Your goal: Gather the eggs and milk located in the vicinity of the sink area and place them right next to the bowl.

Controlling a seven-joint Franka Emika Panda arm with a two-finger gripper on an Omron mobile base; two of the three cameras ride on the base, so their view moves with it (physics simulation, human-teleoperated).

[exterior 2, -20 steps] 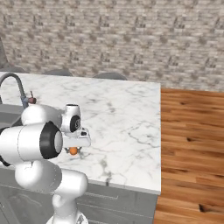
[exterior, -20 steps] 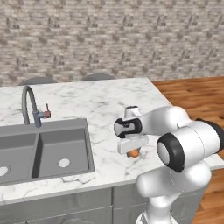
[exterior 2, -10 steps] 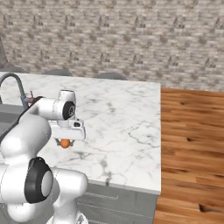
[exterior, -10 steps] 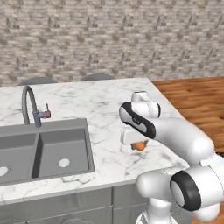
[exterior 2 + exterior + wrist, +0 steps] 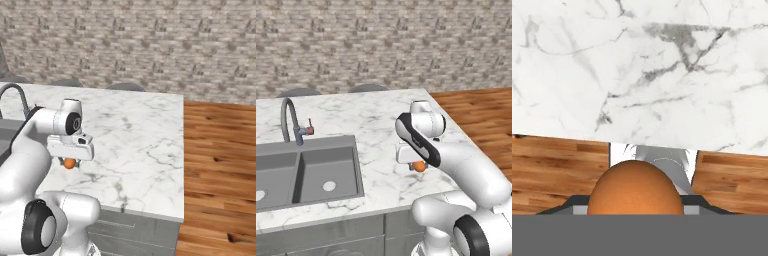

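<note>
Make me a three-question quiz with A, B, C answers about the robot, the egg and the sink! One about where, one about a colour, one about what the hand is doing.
1. Where is the egg?
A. In the sink
B. In the gripper, above the marble counter
C. On the wooden floor

2. What colour is the tip of the faucet lever?
A. Red
B. Green
C. Yellow

3. What is the gripper doing?
A. Open, holding nothing
B. Shut on the egg
C. Pulling the faucet

Answers: 1 B, both base views show the egg under the hand, over the counter beside the sink. 2 A, the lever's end is red in the left base view. 3 B, the hand view shows the egg sitting between the fingers.
</note>
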